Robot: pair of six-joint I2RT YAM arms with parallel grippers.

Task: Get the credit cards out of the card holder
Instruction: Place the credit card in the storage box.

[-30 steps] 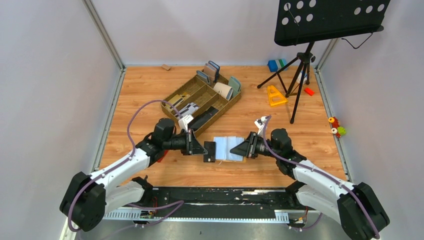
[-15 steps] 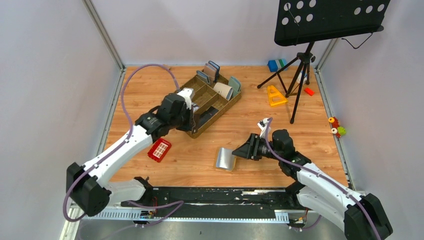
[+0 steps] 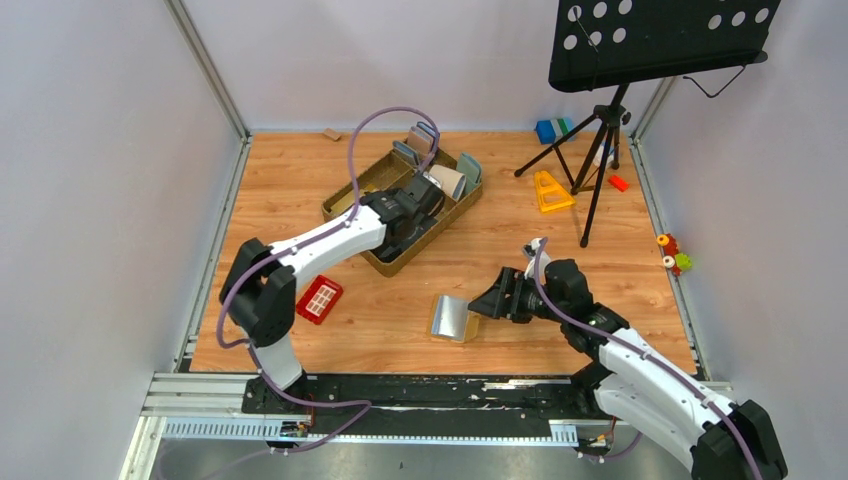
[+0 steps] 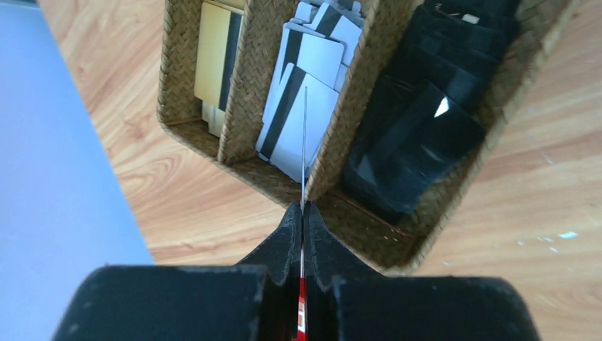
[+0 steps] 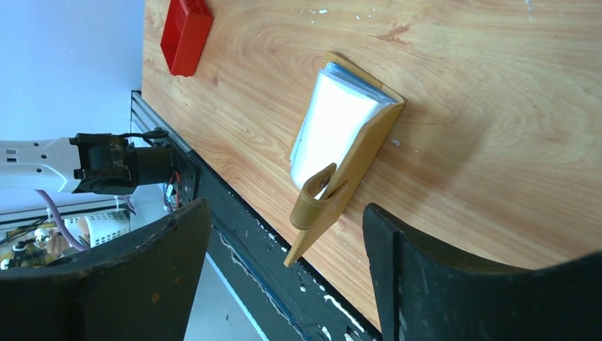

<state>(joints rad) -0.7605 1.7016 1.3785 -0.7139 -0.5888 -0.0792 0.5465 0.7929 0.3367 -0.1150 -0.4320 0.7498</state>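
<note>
The card holder is a mustard-yellow wallet lying half folded on the wood near the table's front edge. In the right wrist view the card holder shows a pale inside, with its strap loop toward me. My right gripper stands open just right of it, touching nothing; its fingers flank the wallet's near end. My left gripper is shut on a thin credit card, seen edge-on, above the woven tray. Several pale striped credit cards lie in the tray's middle compartment.
Gold cards and black cards fill the tray's other compartments; upright wallets stand at its far end. A red basket lies left of the wallet. A music stand's tripod and small toys sit at back right.
My left arm swung from the wallet out over the tray, carrying the card. My right gripper opened and let go of the wallet, which went from lying flat open to half folded.
</note>
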